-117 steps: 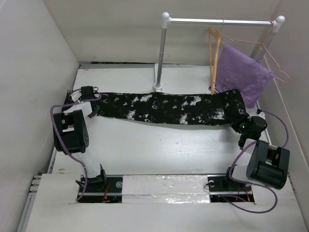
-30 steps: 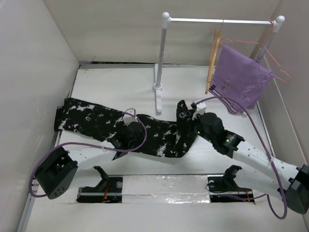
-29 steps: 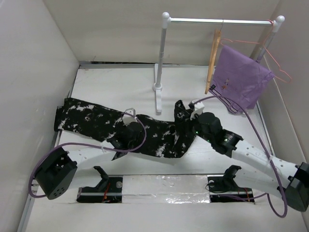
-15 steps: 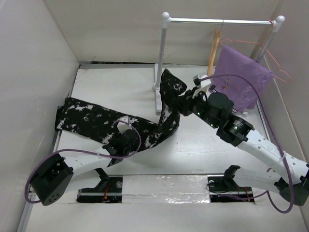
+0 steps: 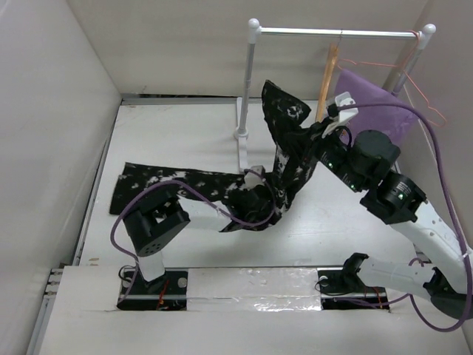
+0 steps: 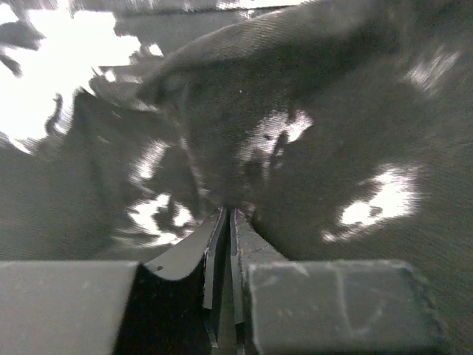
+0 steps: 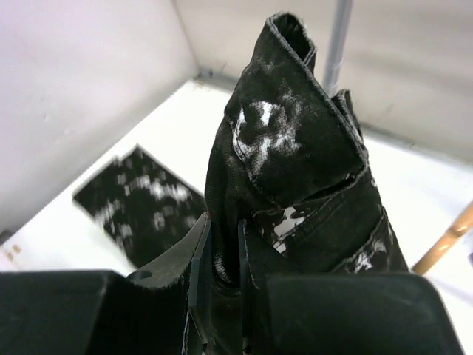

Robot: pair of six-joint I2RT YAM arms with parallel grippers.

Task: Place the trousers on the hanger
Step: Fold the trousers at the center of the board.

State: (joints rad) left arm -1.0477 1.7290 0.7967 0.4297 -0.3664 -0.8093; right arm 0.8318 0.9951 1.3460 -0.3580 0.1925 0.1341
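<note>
Right gripper (image 5: 316, 137) is clamped on a bunched end of the trousers (image 5: 284, 118). In its wrist view the fingers (image 7: 198, 255) stand close together with thick black-and-white cloth wedged between them, and a folded edge rises above. That end is held in the air between the rack's upright post (image 5: 247, 81) and the wooden hanger (image 5: 326, 78), which hangs from the rail (image 5: 332, 32) beside a purple cloth (image 5: 373, 111). From there the fabric drops in a steep drape to the table (image 5: 185, 126), where the far leg lies flat towards the left. The left gripper (image 5: 255, 198) sits at the foot of the drape. Its own view shows the jaws nearly together, nipping a thin fold of the speckled cloth (image 6: 355, 133). The trousers look soft and limp but fairly weighty, folding wherever they are unsupported, so they will sag and swing rather than keep any shape. A thick hem or doubled fold, like the one the right gripper has, seems the safest hold, since a single layer could slip out under the hanging weight. Passing them over the hanger's crossbar probably needs both holds kept apart so that a span of cloth stays taut.
</note>
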